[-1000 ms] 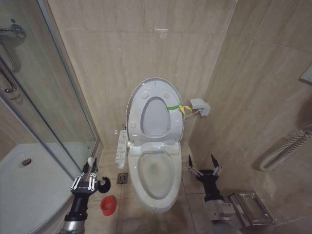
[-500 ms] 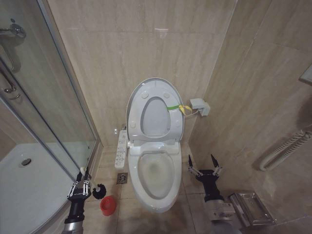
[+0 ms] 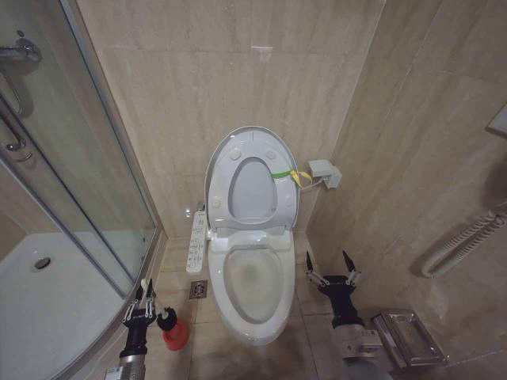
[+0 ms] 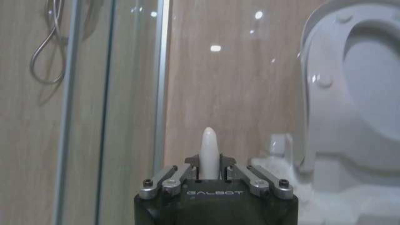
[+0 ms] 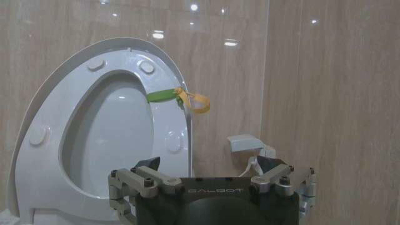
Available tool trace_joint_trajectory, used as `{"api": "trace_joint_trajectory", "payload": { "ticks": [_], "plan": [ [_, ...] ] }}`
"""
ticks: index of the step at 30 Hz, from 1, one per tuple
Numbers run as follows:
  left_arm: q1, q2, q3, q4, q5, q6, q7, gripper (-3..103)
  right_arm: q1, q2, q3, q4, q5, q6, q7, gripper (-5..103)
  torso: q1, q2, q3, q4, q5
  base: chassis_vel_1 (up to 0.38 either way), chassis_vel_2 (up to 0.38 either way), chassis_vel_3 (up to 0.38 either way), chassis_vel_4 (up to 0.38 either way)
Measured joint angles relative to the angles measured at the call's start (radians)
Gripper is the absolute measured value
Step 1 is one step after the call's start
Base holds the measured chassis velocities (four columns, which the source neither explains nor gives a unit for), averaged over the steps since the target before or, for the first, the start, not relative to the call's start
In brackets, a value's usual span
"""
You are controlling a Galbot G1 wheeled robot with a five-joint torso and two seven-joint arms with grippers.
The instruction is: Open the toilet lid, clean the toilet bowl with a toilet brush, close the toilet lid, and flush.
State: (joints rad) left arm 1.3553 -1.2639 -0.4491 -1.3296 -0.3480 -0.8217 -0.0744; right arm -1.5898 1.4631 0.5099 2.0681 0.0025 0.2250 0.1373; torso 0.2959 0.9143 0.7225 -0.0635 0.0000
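- Step: lid-open part looks done — toilet lid [image 3: 252, 150] stands upright against the wall w/ the ring seat [image 3: 253, 190] raised in front of it. Toilet bowl [image 3: 253, 285] exposed, faint brown stain inside, nothing else in it that I can see.
- Now on the brush step. Left pincer [image 3: 142, 305] low by the floor, left of the bowl, just beside the red cup [image 3: 176, 334], pressed together on the toilet brush [image 4: 209, 152] handle — white tip pokes up between the fingers in left wrist view.
- Dark brush head sits right at the cup's rim in head view; can't tell if it's inside the cup or just above it.
- Right pincer [image 3: 330, 271] hovers right of the bowl, spread, holding nothing. Idle.
- Next, my read: brush head must go down into the red cup, then left pincer lets go of the handle. Risk: snagging the cup and tipping it.
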Motion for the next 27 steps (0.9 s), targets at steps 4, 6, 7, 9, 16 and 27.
{"api": "trace_joint_trajectory", "payload": {
  "ticks": [4,6,7,9,16,27],
  "plan": [
    [-0.030,-0.001,0.014,0.066,-0.016,0.001,0.003,22,0.000,0.000,0.000,0.000,0.000,0.000,0.000,100,0.000,0.000,0.000,0.0000,0.0000,0.000,0.000,0.000,0.000],
    [-0.036,-0.002,0.016,0.079,-0.017,0.001,0.004,22,0.000,0.000,0.000,0.000,0.000,0.000,0.000,100,0.000,0.000,0.000,0.0000,0.0000,0.000,0.000,0.000,0.000],
    [-0.045,-0.003,0.019,0.099,-0.017,0.001,0.007,22,0.000,0.000,0.000,0.000,0.000,0.000,0.000,100,0.000,0.000,0.000,0.0000,-0.0001,0.000,0.000,0.000,0.000],
    [-0.058,-0.003,0.022,0.122,-0.017,0.001,0.011,22,0.000,0.000,0.000,0.000,0.000,0.000,0.000,100,0.000,0.000,0.000,0.0000,0.0000,0.000,0.000,0.000,0.000],
    [-0.107,-0.001,0.032,0.206,-0.020,0.001,0.023,22,0.000,0.000,0.000,0.000,0.000,0.000,0.000,100,0.000,0.000,0.000,0.0000,0.0000,0.000,0.000,0.000,0.000],
    [-0.211,-0.006,0.068,0.321,-0.053,0.001,0.069,22,0.000,0.000,0.000,0.000,0.000,0.000,0.000,100,0.000,0.000,0.000,0.0000,0.0000,0.000,0.000,0.000,0.000]
  ]
}}
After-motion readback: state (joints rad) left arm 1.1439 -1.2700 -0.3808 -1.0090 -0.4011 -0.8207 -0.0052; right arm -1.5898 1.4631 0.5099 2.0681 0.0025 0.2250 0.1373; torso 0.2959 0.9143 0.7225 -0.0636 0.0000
